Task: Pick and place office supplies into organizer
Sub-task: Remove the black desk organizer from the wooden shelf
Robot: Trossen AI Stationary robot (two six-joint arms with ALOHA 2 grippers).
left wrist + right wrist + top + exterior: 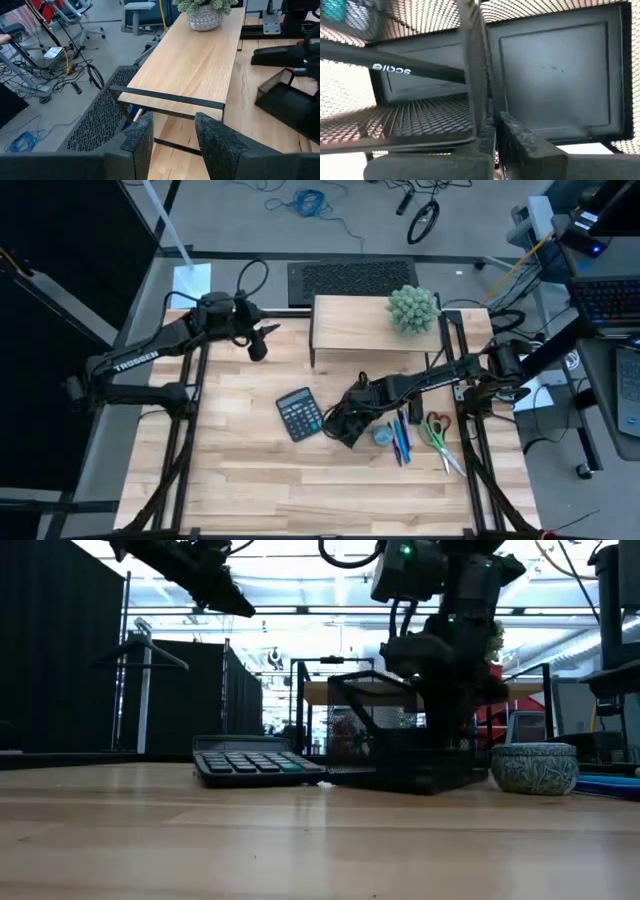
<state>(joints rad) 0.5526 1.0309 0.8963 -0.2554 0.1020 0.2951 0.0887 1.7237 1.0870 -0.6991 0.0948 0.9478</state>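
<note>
The black mesh organizer (345, 423) stands mid-table, right of the black calculator (298, 414). My right gripper (350, 415) reaches in from the table's right and is shut on it. A dark pen (395, 69) lies inside the organizer. Right of the organizer, the small blue-grey bowl (383, 436), the blue and dark pens (402, 438) and the red-and-green scissors (438, 435) lie on the table. My left gripper (259, 342) hangs open and empty, high above the far left of the table. My right gripper pinches an upright mesh wall (471, 85) of the organizer between its two fingers (520, 137), one on each side. The fingers come from above, slanting in from the table's right. The organizer's bottom (400, 780) is on the table.
A wooden shelf riser (360, 325) stands at the far middle, with a fuzzy green plant (413, 308) on its right end. A dark mat (350, 278) lies beyond the far edge. Bare wood spans the near half of the table.
</note>
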